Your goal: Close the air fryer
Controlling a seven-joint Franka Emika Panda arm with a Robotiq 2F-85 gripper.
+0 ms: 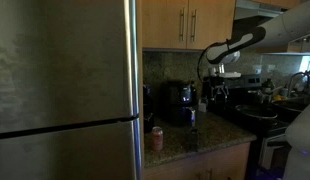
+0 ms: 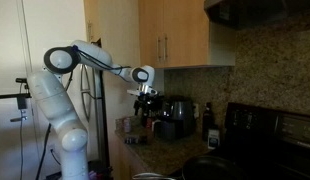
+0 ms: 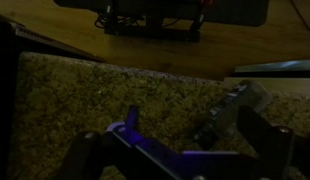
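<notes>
A tall steel fridge (image 1: pixel 65 80) filled the left half of an exterior view and cut off whatever stood behind it. Just to its right a small red can (image 1: pixel 157 138) sat near the front edge of the granite bench (image 1: pixel 180 148). Further along, the air fryer (image 1: pixel 177 103) stood pushed back toward the wall beneath the wooden cabinets (image 1: pixel 190 22), where its front faced the room and the robot could reach it. The arm (image 1: pixel 240 42) stretched in from the right and carried the tool (image 1: pixel 217 90) above the bench, just beside the air fryer and apart from it, seemingly poised for a push at its front. In the wrist view the tool's fingers (image 3: pixel 87 155) were spread wide with nothing between them, over speckled stone with an object near the right finger. The kitchen was dim, and the frames did not show whether the air fryer's drawer or lid stood out, or how far. A dark shape along the top edge of the wrist view was cut off and may have been an appliance, though it could not be identified.
</notes>
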